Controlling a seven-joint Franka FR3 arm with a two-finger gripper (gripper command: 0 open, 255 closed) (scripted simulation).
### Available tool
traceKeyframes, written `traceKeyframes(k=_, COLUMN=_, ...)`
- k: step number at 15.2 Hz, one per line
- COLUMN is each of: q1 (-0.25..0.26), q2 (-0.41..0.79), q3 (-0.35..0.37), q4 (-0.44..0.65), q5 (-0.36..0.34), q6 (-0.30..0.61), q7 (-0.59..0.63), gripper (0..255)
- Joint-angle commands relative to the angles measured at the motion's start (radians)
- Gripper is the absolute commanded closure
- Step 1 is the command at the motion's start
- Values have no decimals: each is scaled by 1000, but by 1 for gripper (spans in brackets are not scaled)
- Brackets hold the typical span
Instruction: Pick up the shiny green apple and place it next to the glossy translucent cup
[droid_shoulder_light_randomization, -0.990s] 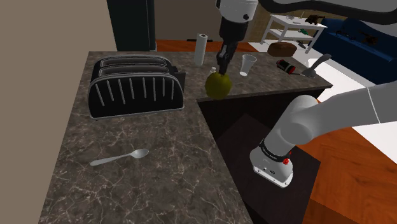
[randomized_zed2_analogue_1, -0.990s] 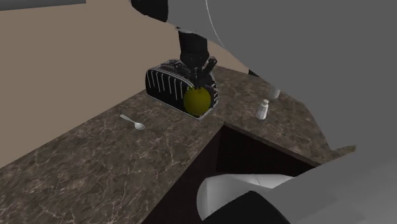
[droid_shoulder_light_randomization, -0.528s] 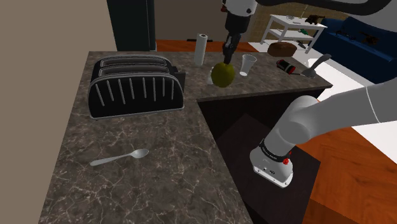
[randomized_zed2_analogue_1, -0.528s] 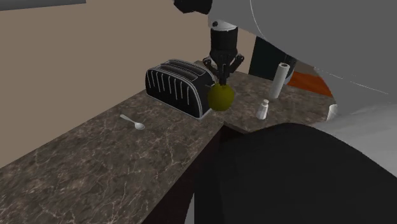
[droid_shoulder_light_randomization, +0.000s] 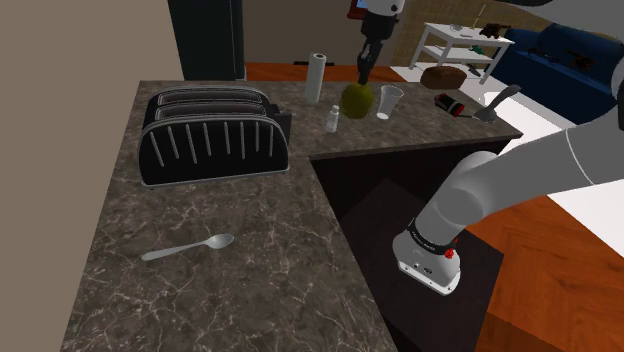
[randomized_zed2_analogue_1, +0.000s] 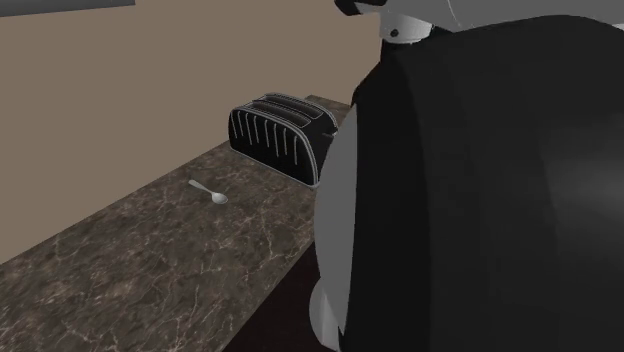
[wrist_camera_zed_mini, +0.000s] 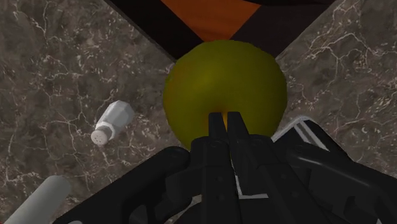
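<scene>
Gripper (droid_shoulder_light_randomization: 361, 81) suspends yellow-green apple (droid_shoulder_light_randomization: 358, 99) near the far edge of the countertop (droid_shoulder_light_randomization: 250, 230), jaws pinched narrow on its top, apparently the stem. The height clears the salt shaker (droid_shoulder_light_randomization: 333, 120); translucent cup (droid_shoulder_light_randomization: 389, 101) just beside.

a home kitchen: dark stone counter (droid_shoulder_light_randomization: 250, 290), toaster (droid_shoulder_light_randomization: 213, 135), spoon (droid_shoulder_light_randomization: 187, 248), salt shaker (droid_shoulder_light_randomization: 333, 119).

Counter (droid_shoulder_light_randomization: 230, 270): dark marbled stone, L-shaped. On it I logged a black toaster (droid_shoulder_light_randomization: 215, 138) by the wall side and a grey spoon (droid_shoulder_light_randomization: 188, 247) lying flat, well apart from the toaster. At the far end stood a white paper roll (droid_shoulder_light_randomization: 316, 75), upright, with a small shaker (droid_shoulder_light_randomization: 333, 120) near it. A translucent cup (droid_shoulder_light_randomization: 389, 102) stood to the shoulder view's right of the shaker.
</scene>
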Motion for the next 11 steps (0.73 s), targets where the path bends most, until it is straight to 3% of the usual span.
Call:
traceKeyframes(k=1, q1=-16, q2=31, q3=-37, q4=24, q5=-20, q6=10, q7=-48, gripper=255)
traceKeyframes(k=11, q1=-81, q2=257, q3=-199, q4=224, q5=-61, q6=57, q7=-262, gripper=255)
